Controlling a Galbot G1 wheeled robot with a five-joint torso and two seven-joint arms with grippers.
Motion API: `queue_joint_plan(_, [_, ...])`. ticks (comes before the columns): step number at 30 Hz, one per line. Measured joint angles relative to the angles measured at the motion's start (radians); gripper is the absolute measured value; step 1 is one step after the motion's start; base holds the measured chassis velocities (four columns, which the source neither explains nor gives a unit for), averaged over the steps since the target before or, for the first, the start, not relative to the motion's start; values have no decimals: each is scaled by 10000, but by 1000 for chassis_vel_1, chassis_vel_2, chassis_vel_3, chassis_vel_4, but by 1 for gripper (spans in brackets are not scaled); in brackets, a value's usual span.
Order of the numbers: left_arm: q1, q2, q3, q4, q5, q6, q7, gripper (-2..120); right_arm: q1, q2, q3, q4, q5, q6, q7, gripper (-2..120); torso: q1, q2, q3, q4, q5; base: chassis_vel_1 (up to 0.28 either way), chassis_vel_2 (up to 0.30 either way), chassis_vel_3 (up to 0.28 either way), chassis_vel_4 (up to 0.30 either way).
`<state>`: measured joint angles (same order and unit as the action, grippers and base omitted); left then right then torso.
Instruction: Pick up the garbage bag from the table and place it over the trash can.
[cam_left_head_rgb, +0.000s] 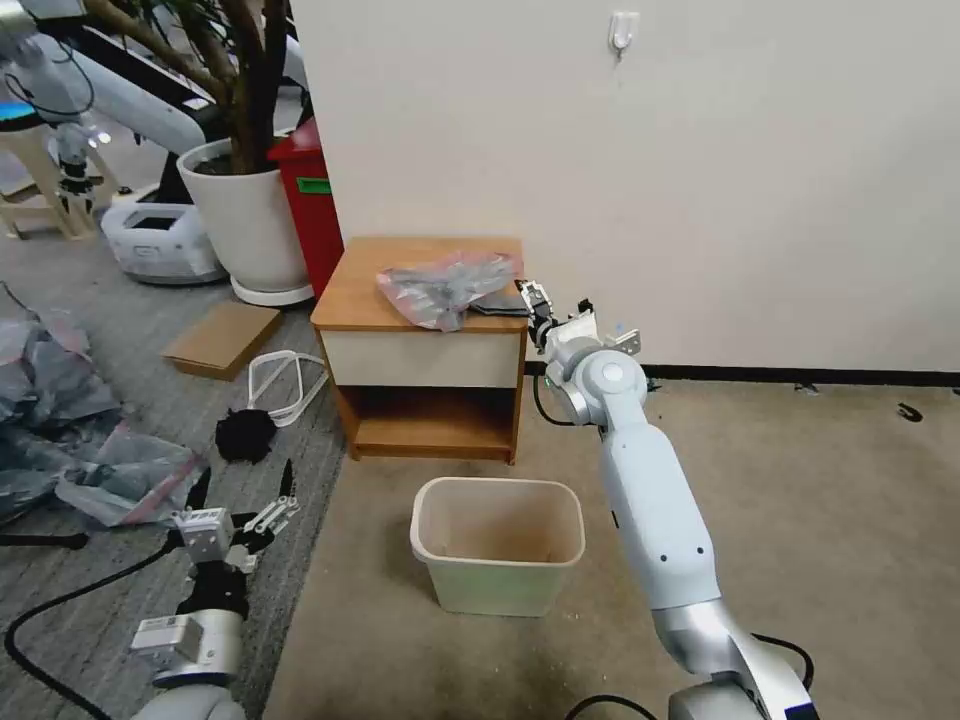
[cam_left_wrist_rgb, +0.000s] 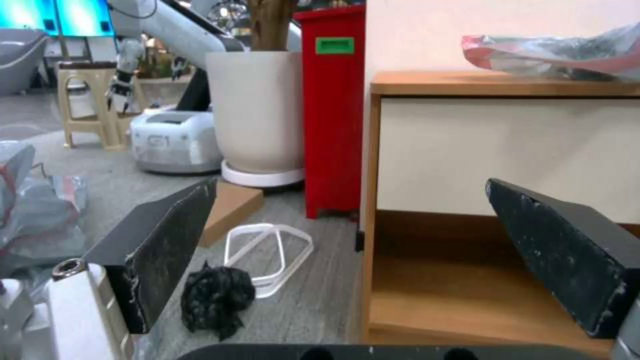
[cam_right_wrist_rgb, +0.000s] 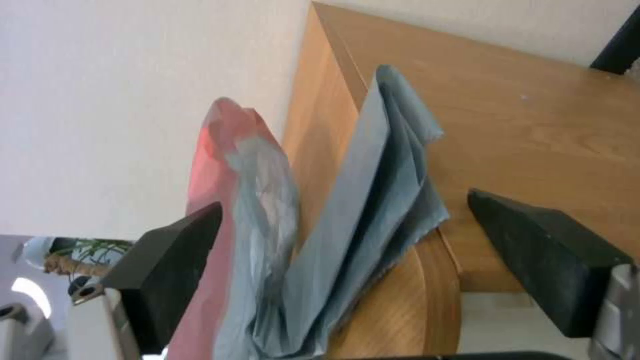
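Garbage bag (cam_left_head_rgb: 445, 285) is lying crumpled on top of the table (cam_left_head_rgb: 360, 300), toward its right side, grey plastic with the pink-red rim band showing. One corner of it hangs out over the table's right edge, and that's exactly where the right end effector (cam_left_head_rgb: 537, 306) is parked, reaching in from the right. In the right wrist view the bag (cam_right_wrist_rgb: 320, 240) sits between the two black fingers (cam_right_wrist_rgb: 547, 260), which are spread apart with daylight on both sides, so nothing is clamped.

Trash can (cam_left_head_rgb: 498, 545) stands on the beige carpet just in front of the table, nearer the robot, open side up, no liner on it.

Left end effector (cam_left_head_rgb: 243, 488) hovers low on the near left, over the grey carpet, fingers spread wide and holding nothing. Its wrist camera looks at the table's cream drawer front (cam_left_wrist_rgb: 507, 155) and the open shelf under it.

Other stuff around: a black wad (cam_left_head_rgb: 245, 435) and a white plastic frame (cam_left_head_rgb: 285, 385) on the floor left of the table, a flat cardboard piece (cam_left_head_rgb: 222, 338), a big white plant pot (cam_left_head_rgb: 248, 220) and a red bin (cam_left_head_rgb: 312, 200) behind, and a heap of plastic bags (cam_left_head_rgb: 70, 420) at far left.
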<state>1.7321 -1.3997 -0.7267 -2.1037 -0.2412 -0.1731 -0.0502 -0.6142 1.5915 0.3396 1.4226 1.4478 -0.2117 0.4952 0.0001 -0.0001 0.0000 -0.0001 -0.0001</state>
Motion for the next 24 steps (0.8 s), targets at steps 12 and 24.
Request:
queue_joint_plan(12, [-9,-7,-45,126,35,-133,-8,100,180,122,36,-267,-203,101,-31,52,0,0,0,-3,0,0,0,0,0])
queue_joint_plan(24, [6,-31,-73,173,66,-196,-9,100,229,120,78,-335,-261,150,-110,10,-1,0,0,13,3,0,0,0,0])
